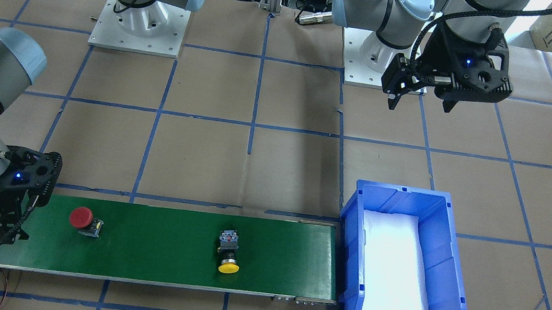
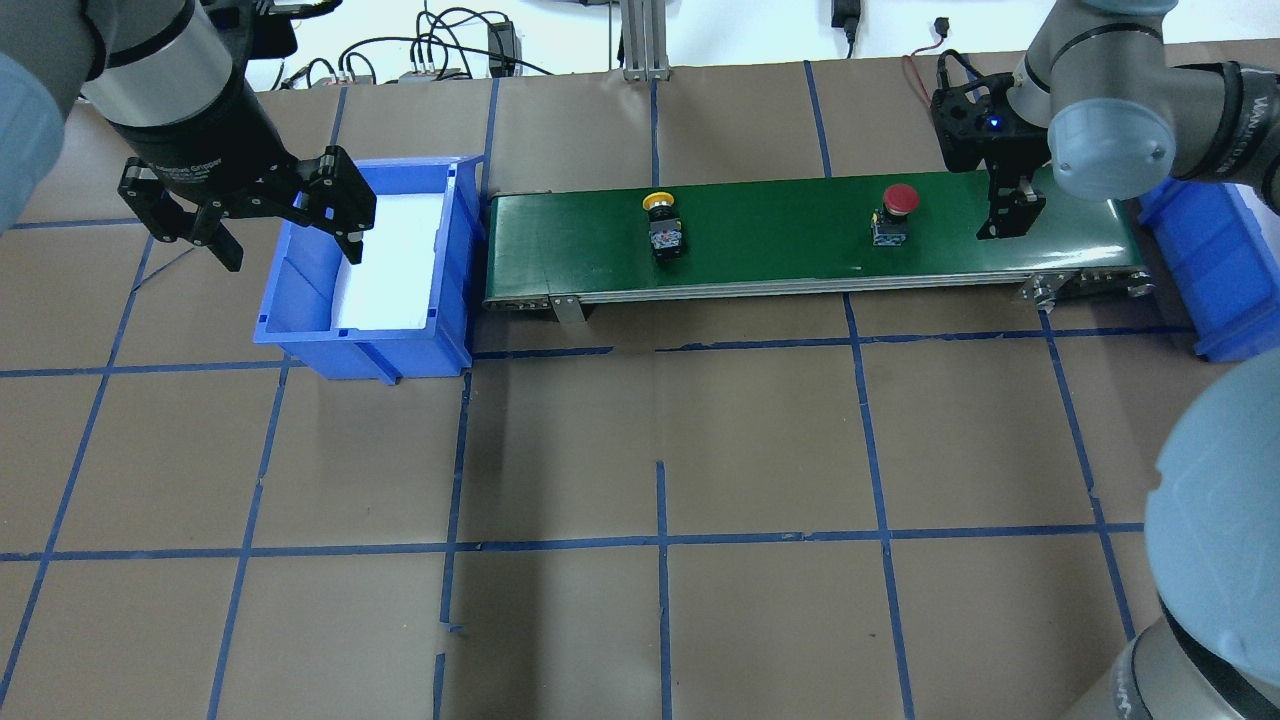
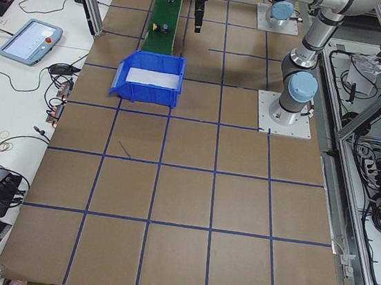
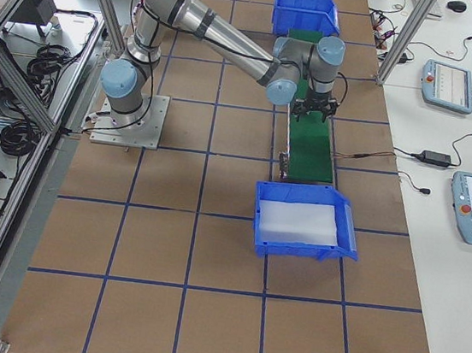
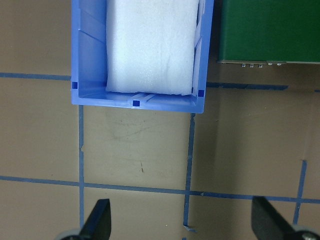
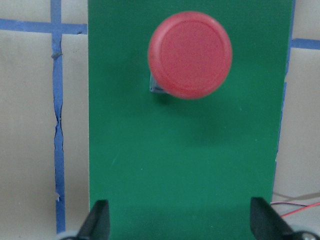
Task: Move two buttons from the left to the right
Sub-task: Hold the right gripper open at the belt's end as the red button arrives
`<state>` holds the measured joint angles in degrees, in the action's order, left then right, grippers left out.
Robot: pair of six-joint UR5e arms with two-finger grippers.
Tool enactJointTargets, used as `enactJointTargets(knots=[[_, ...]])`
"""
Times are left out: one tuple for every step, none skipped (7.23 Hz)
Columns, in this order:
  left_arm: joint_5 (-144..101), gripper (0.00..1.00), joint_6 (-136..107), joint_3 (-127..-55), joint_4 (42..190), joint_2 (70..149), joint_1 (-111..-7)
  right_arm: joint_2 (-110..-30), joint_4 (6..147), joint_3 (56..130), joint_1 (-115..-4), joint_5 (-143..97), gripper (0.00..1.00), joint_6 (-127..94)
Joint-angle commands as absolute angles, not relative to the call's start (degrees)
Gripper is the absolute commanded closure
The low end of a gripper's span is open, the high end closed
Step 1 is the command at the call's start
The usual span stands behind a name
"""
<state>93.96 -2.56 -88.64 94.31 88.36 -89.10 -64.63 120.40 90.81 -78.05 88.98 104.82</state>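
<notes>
On the upper centre of the overhead view: one green belt [image 2: 780,245], running across the frame, serving as the carrier for both task items.

- Red button [image 2: 893,210]: right of centre on the belt, cap facing up, which leaves its body free for a grip from above.
- Yellow button [image 2: 662,222]: left of centre on the belt, apparently lying on its side with the cap toward the frame's top; well apart from the red one.
- Right gripper [image 6: 181,220]: fingers spread wide, nothing held, hanging over the belt's right end; its own camera frames the red cap just ahead, so it looks staged to take that item first.
- Left gripper [image 5: 181,220]: fingers spread wide, nothing held, raised over the table near the blue bin [image 2: 300,335], probably parked clear of the work.
- White foam [image 2: 390,260]: lines the bin floor, likely to cushion dropped parts.
- Second blue bin [image 2: 1215,270]: at the frame's right edge, past the belt end, contents hidden.

Neither button has been lifted yet.
</notes>
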Motion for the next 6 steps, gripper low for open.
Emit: enactJointTargets(knots=[[94.0,0.00,-2.4,-88.7,94.3,88.2,-89.1,-64.3,119.9,91.3,-78.0,88.5,0.00,104.2],[93.9,0.00,-2.4,-88.7,94.2,88.3,-89.0,-64.3,119.9,91.2,-78.0,88.5,0.00,104.2],[94.0,0.00,-2.2,-88.6,94.3,88.2,-89.0,-64.2,119.9,91.1,-78.0,88.3,0.00,104.2],[94.0,0.00,-2.2,-88.7,94.3,88.2,-89.0,-64.3,120.0,91.1,-78.0,88.3,0.01,104.2],[94.0,0.00,-2.2,-88.7,94.3,88.2,-89.0,-64.5,120.2,91.1,-78.0,88.6,0.02,104.5],[94.0,0.00,-2.0,-88.7,94.3,88.2,-89.0,-64.5,120.4,91.2,-78.0,88.5,0.03,104.7]])
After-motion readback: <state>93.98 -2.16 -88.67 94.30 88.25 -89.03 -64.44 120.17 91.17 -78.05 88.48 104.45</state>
